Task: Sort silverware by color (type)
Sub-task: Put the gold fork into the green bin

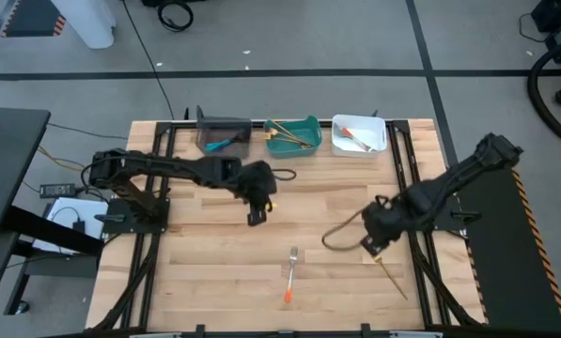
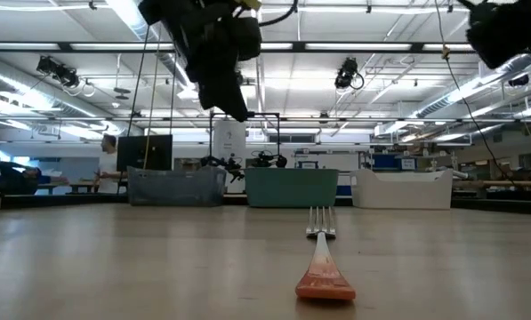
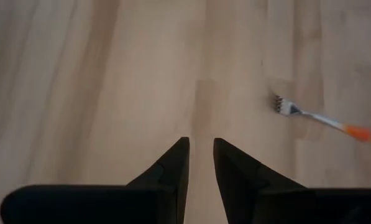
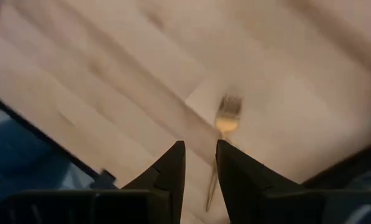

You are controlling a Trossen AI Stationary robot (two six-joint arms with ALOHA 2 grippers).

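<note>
Your right gripper hangs over the tan-handled fork, its tapered black fingers a narrow gap apart, gripping nothing. Your left gripper shows the same slim gap, empty, above bare pale planks. The orange-handled fork lies flat on the wooden table, metal tines toward the bins.

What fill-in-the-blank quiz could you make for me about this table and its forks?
1. The fork lying alone mid-table has a handle tip coloured ____.
2. At the table's far edge stand ____ bins in a row.
3. The middle bin is coloured ____.
4. The fork with the wood-coloured handle lies just below the ____ claw.

Missing words: orange; three; green; right
</note>
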